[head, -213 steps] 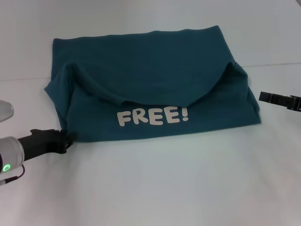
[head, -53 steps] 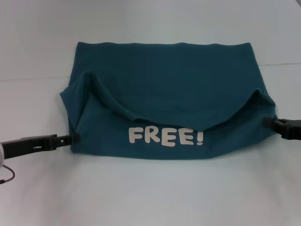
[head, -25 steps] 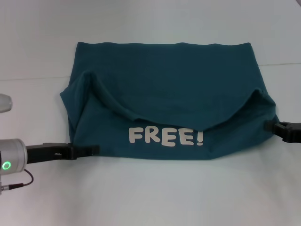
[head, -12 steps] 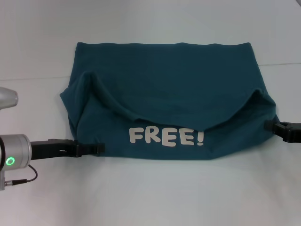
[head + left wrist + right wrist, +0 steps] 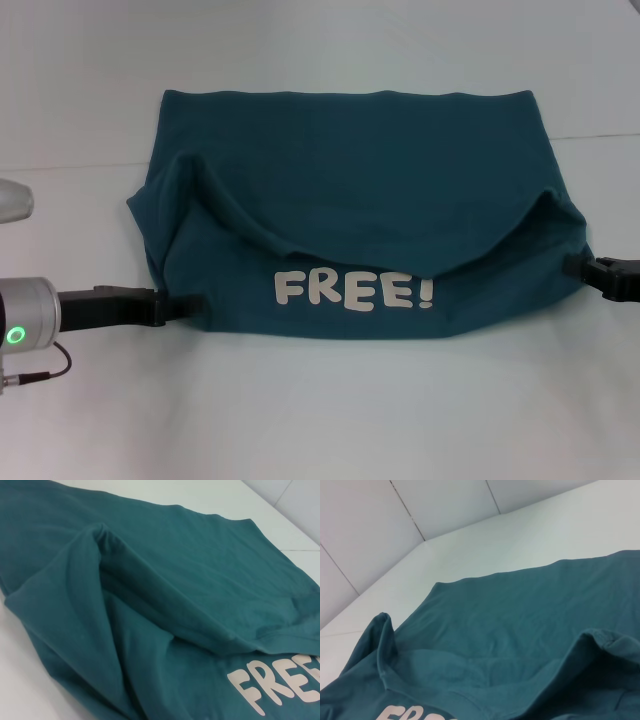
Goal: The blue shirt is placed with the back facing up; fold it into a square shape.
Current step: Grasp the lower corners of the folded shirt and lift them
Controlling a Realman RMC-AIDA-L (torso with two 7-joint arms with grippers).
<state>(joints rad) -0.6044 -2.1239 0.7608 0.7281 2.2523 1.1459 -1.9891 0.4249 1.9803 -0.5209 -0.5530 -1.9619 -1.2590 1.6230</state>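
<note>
I see 1 blue shirt [image 5: 350, 180] on the white table [image 5: 320, 420], long axis running left to right between my 2 grippers. My left gripper [image 5: 185, 303] sits at its near-left corner, my right gripper [image 5: 575, 266] at its right edge, equally close; I cannot tell whether either gripper's fingers are closed on cloth.

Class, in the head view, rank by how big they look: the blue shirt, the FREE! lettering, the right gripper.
1. blue shirt
2. FREE! lettering
3. right gripper, cut off by the picture's edge, so only its visible part counts
</note>
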